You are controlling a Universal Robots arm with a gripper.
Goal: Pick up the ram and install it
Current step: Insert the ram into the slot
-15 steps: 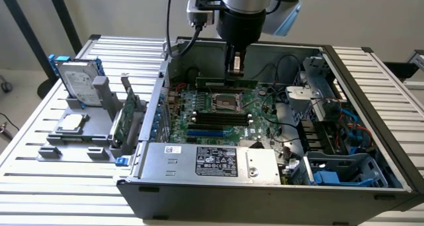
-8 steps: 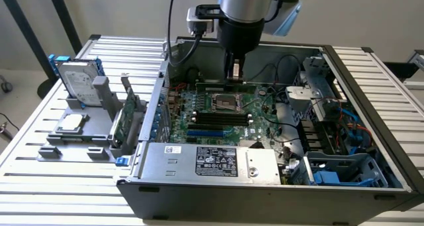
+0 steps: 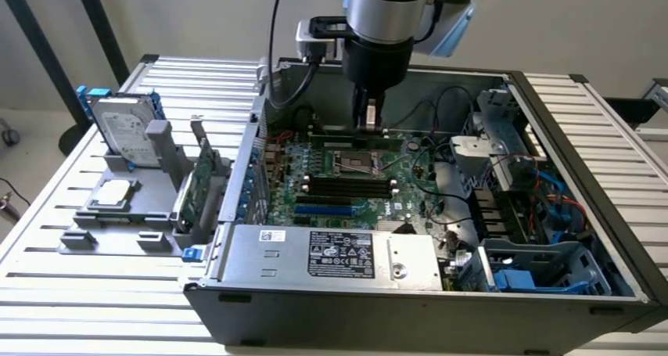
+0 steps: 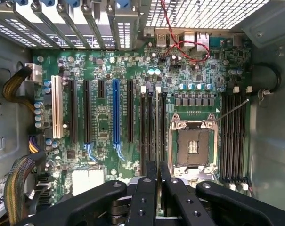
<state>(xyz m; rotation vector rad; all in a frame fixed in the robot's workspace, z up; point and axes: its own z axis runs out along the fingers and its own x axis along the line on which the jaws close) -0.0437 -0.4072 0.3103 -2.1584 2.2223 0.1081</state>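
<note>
An open computer case point(image 3: 569, 145) lies on a slatted table point(image 3: 94, 293), filling the centre and right of the exterior view. From the upper middle of that frame the arm hangs down, its gripper point(image 3: 368, 126) clamped on the ram point(image 3: 336, 139) — a long green stick held level, low over the motherboard point(image 3: 313, 207) beside the processor socket point(image 3: 360, 163). Whether it touches a slot, I cannot tell. In the wrist view the ram point(image 4: 157, 122) shows edge-on between the black fingers point(image 4: 148, 193) of the gripper point(image 4: 157, 165), over the dark memory slots point(image 4: 145, 134). At the exterior view's left — a hard drive point(image 3: 123, 129).

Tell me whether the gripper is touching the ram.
Touching. In the wrist view the gripper is shut on the ram, its fingers pressed against both faces with no gap.
</note>
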